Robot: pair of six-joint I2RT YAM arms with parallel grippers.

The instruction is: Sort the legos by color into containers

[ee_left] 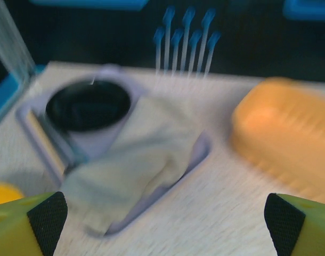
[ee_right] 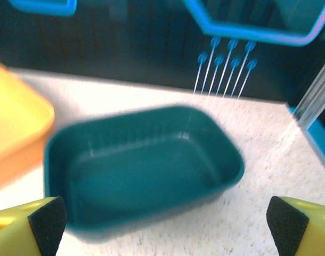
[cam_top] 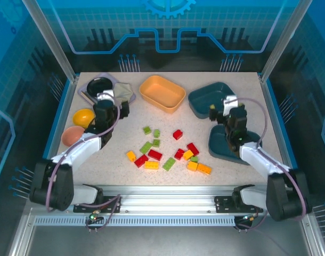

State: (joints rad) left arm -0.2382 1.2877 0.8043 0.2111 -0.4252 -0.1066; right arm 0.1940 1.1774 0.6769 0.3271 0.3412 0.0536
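Observation:
Several small legos lie loose mid-table: red ones (cam_top: pixel 177 134), light green ones (cam_top: pixel 147 129) and yellow-orange ones (cam_top: pixel 204 169). A yellow-orange container (cam_top: pixel 162 93) (ee_left: pixel 282 138) (ee_right: pixel 13 133) stands at the back centre. One teal container (cam_top: pixel 210 100) (ee_right: pixel 141 165) is to its right, and it is empty. A second teal container (cam_top: pixel 226 144) lies nearer, partly under my right arm. My left gripper (cam_top: pixel 110 101) (ee_left: pixel 165 221) hovers open at the back left with nothing between its fingers. My right gripper (cam_top: pixel 226 109) (ee_right: pixel 165 226) is open in front of the empty teal container, holding nothing.
A lavender tray (ee_left: pixel 34 125) at the back left holds a black round dish (cam_top: pixel 98 85) (ee_left: pixel 88 105) and a crumpled pale cloth (cam_top: pixel 124 92) (ee_left: pixel 141 154). A yellow bowl (cam_top: pixel 83 116) and a pink bowl (cam_top: pixel 73 135) sit at the left edge. Blue-framed walls enclose the table.

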